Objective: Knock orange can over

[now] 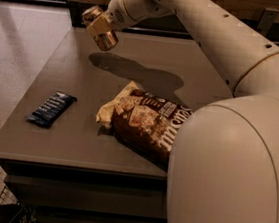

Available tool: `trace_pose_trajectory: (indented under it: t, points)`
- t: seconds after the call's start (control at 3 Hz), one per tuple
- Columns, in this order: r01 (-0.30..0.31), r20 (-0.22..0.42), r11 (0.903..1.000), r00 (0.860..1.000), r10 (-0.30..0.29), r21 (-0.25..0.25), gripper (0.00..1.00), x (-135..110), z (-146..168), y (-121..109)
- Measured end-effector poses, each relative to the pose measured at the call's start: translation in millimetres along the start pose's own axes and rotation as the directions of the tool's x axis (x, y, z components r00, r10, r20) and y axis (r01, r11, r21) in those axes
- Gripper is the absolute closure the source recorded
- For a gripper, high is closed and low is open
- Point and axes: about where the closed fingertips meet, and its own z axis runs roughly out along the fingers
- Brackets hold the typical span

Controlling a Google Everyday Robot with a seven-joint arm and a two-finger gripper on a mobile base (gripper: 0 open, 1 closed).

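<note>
Orange can [106,40] tilted in fingers [97,24] abv table [70,143]; far-left corner.

Chip bag [145,127] and dark wrapper [51,109] on table [70,143]

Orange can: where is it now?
The orange can is upper left in the camera view, held tilted in the gripper above the far-left corner of the table.

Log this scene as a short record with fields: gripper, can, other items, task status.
gripper: gripper over the far left of the table, at the can
can: orange can tilted, top leaning left, apparently lifted clear of the table, shadow beneath it
other items: chip bag flat at centre; dark blue snack bar flat at near left
task status: can not yet lying on the table
</note>
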Motion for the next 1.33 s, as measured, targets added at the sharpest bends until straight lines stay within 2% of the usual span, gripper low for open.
trace_pose_trajectory:
  t: [0.33, 0.67, 1.0, 1.33]
  points:
    - [0.043, -0.17, 0.9988, 0.984, -0.046, -0.023, 1.0, 18, 1, 12]
    - [0.094, -0.303, 0.9951, 0.948, -0.099, -0.03, 1.0, 33, 2, 24]
    - [0.173, -0.442, 0.9798, 0.875, -0.2, -0.101, 1.0, 55, 18, 41]
    - [0.196, -0.483, 0.9653, 0.838, -0.256, -0.173, 1.0, 67, 37, 51]
